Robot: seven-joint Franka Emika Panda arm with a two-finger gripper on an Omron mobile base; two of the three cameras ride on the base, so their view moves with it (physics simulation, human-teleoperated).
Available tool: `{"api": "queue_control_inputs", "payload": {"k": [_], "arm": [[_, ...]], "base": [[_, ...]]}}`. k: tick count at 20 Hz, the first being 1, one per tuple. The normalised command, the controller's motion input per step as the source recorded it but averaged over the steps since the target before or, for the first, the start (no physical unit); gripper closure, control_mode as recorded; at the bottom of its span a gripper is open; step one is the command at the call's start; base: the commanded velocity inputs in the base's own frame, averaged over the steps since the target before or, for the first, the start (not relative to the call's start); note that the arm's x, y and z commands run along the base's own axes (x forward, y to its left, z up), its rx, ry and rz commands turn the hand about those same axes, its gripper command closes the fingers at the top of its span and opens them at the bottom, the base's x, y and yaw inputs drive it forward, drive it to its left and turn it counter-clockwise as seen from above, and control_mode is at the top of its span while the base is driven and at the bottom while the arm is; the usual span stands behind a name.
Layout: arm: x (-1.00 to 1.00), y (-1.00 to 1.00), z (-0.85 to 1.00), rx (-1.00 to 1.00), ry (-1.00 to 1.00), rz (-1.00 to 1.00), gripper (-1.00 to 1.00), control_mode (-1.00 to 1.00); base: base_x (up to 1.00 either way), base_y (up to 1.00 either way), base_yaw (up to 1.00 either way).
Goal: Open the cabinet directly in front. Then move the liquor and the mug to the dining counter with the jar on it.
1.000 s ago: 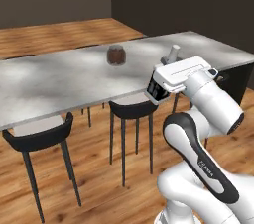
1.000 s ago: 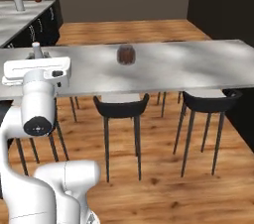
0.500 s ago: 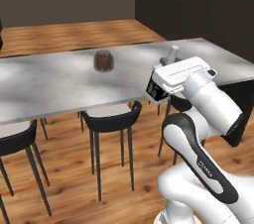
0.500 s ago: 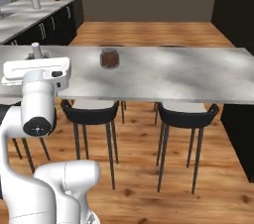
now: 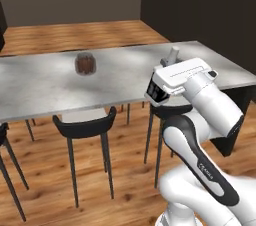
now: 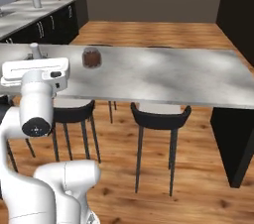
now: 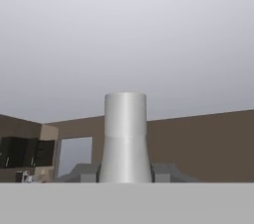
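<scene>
- Hand view showed the liquor (image 7: 125,136) at lower centre, pale grey neck and cap rising between the fingers (image 7: 82,172), ceiling behind it.
- Gripper (image 5: 170,67) was clenched on the liquor, at right of centre in the left base view; neck poked up above the white hand.
- Right base view: same neck (image 6: 34,50) stuck up at the left edge, above the hand, hand level with the tabletop.
- Dining counter (image 5: 45,87) ran across the middle of the left base view; jar (image 5: 85,63) sat on it, upper left of centre, well apart from the gripper.
- Jar (image 6: 92,57) in the right base view was upper left, standing upright on the slab.
- Black chairs (image 5: 82,125) were tucked under the near edge.
- Judged step: carrying the liquor to the counter, not yet set down.
- To do it well: keep the bottle upright, clear the counter edge and the chair backs, lower onto bare marble near but not touching the jar, let go only once the base rests flat.
- Risk: the slim bottle could tip if released tilted.
</scene>
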Motion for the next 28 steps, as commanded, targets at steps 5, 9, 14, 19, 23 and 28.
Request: {"api": "queue_control_inputs", "payload": {"k": [5, 9, 14, 19, 23, 28], "arm": [[0.0, 0.0, 0.0, 0.0, 0.0, 0.0, 1.0, 1.0], [0.0, 0.0, 0.0, 0.0, 0.0, 0.0, 1.0, 1.0], [0.0, 0.0, 0.0, 0.0, 0.0, 0.0, 1.0, 1.0], [0.0, 0.0, 0.0, 0.0, 0.0, 0.0, 1.0, 1.0], [0.0, 0.0, 0.0, 0.0, 0.0, 0.0, 1.0, 1.0], [0.24, -0.08, -0.02, 0.0, 0.0, 0.05, 1.0, -1.0]], "base": [[0.07, -0.28, 0.07], [0.73, 0.0, 0.0], [0.85, 0.08, 0.0], [0.76, 0.09, 0.0], [0.33, 0.0, 0.0], [0.05, 0.0, 0.0]]}}
